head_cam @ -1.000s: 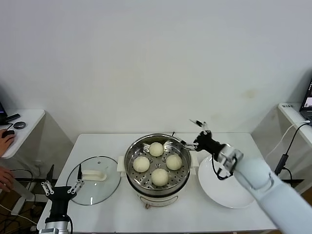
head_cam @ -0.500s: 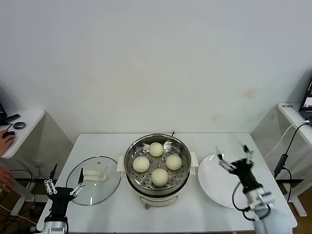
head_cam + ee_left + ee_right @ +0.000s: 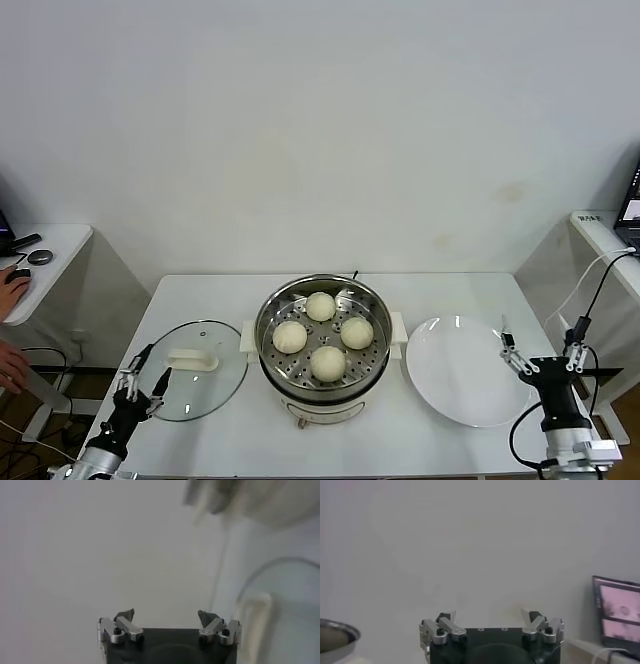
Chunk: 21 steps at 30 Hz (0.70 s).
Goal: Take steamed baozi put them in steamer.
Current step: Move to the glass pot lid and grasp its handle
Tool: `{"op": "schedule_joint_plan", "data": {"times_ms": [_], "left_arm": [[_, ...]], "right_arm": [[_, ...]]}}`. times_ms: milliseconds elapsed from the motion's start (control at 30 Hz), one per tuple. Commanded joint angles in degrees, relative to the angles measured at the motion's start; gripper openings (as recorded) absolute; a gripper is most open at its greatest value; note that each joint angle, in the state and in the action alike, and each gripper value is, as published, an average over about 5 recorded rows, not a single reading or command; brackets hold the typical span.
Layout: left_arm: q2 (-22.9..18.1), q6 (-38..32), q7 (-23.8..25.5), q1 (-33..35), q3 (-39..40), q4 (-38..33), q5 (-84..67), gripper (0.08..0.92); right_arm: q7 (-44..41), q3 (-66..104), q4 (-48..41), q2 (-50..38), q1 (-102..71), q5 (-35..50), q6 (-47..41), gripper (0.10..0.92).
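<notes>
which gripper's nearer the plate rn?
Right. The right gripper sits open at the white plate's outer edge; the left gripper is left of the steamer, by the glass lid.

Robot lab or test room, staged as a kitchen, not a real one. Bare white wall [image 3: 320, 120], no cupboards or fittings. One plain white table [image 3: 330, 435] carries only kitchen props: steamer [image 3: 322, 345] at the middle, glass lid [image 3: 195, 360] toward its left edge, white plate [image 3: 465, 370] toward its right edge. A side desk [image 3: 45, 250] beyond the left edge carries a mouse [image 3: 17, 273] with a person's hand [image 3: 12, 285] on it, so an operator sits there. Another desk [image 3: 600, 235] past the right edge has a lit laptop screen [image 3: 631, 210]. Loose black cable [image 3: 590, 300] hangs off that side.
</notes>
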Motion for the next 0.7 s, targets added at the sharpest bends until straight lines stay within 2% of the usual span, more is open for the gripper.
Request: {"op": "schedule_joint_plan", "data": {"times_ms": [33, 200, 700], "left_arm": [[5.0, 0.0, 1.7, -4.4, 4.0, 7.4, 13.6, 0.823], [6.1, -0.5, 1.9, -9.0, 6.0, 12.2, 13.6, 0.823], [6.7, -0.8, 1.8, -19.5, 12.1, 18.7, 13.3, 0.823]], "right_arm": [[1.0, 2.2, 1.9, 3.1, -2.4, 0.8, 0.7, 0.823], [1.2, 1.4, 2.4, 3.7, -2.3, 0.4, 0.8, 0.823], [1.2, 0.8, 4.4, 4.6, -3.8, -1.6, 1.1, 0.823]]}}
